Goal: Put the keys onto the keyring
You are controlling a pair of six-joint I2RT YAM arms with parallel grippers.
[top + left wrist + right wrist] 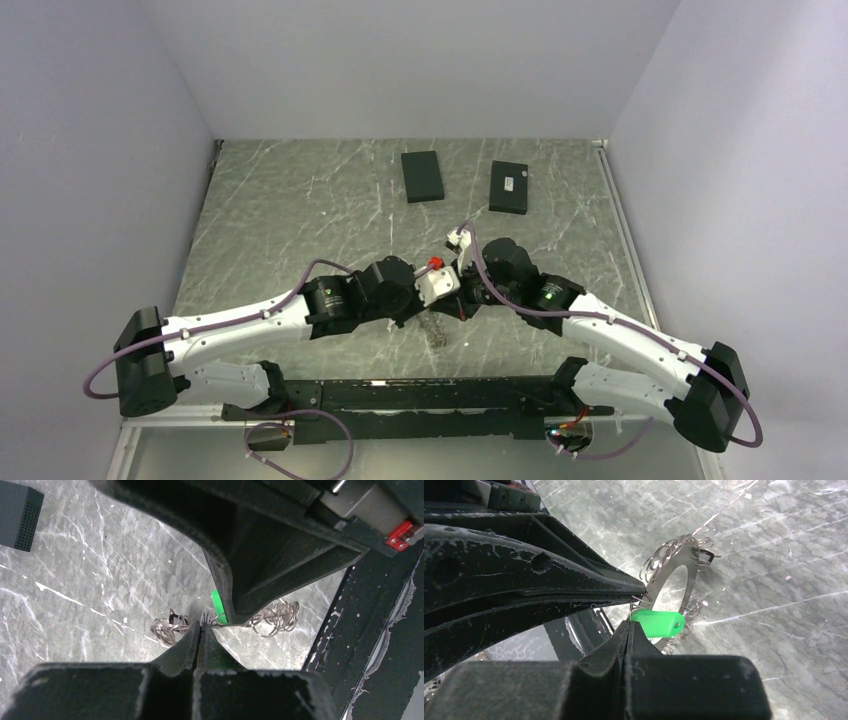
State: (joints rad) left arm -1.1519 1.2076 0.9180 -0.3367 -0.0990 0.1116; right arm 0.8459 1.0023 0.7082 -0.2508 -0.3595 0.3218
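Right wrist view: at the left of the frame, the left gripper (643, 591) is seen with its jaws pressed together on a small wire loop (642, 599) at the edge of the keyring (679, 557), which is held above the table (774, 555) at the centre. Just below, the right gripper (628, 625) appears closed on the end of a green key tag (658, 623). If the arms were pulled apart, the thin loop could be drawn out of the pinch and the ring dropped.
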